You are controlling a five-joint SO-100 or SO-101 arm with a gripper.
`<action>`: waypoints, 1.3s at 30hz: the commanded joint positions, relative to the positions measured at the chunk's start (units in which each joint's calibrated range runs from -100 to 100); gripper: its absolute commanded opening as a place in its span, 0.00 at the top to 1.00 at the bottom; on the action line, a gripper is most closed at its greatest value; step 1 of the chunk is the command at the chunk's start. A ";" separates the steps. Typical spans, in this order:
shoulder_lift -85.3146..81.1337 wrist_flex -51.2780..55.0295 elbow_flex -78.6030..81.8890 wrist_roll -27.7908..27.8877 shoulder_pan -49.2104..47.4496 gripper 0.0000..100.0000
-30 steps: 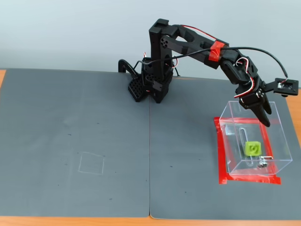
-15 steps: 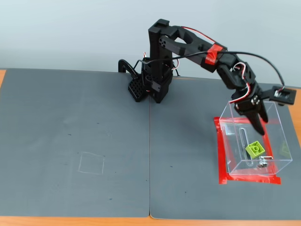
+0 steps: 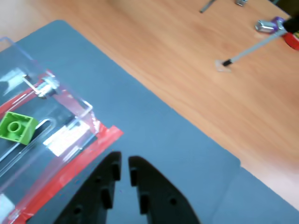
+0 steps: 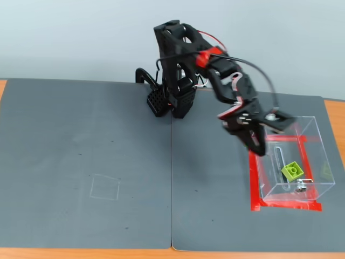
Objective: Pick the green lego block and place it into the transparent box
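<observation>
Brick first: your green lego block (image 4: 291,171) lies inside the transparent box (image 4: 318,141), resting on the box floor just beside the long slot, with its hollow underside showing plainly in the wrist view (image 3: 17,126). The box (image 3: 70,100) stands on a rectangle of red tape (image 4: 284,205) at the right end of the grey mat (image 4: 86,162), its small metal latch (image 3: 43,87) on the wall nearest the fixed camera (the same latch sits at the upper left in the wrist view). Your claw (image 3: 124,166) holds nothing; its two black fingers are drawn nearly together with only a narrow gap between the tips. In the fixed view the claw (image 4: 257,145) hangs at the box's left wall. Beyond the mat, the wooden bench (image 3: 187,56) carries a few small tools.
</observation>
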 commanded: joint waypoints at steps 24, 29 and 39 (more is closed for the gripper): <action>-59.73 0.21 55.37 -1.26 26.13 0.98; -60.41 0.12 59.26 -2.97 27.55 0.98; -60.41 9.84 60.62 -3.23 29.26 0.98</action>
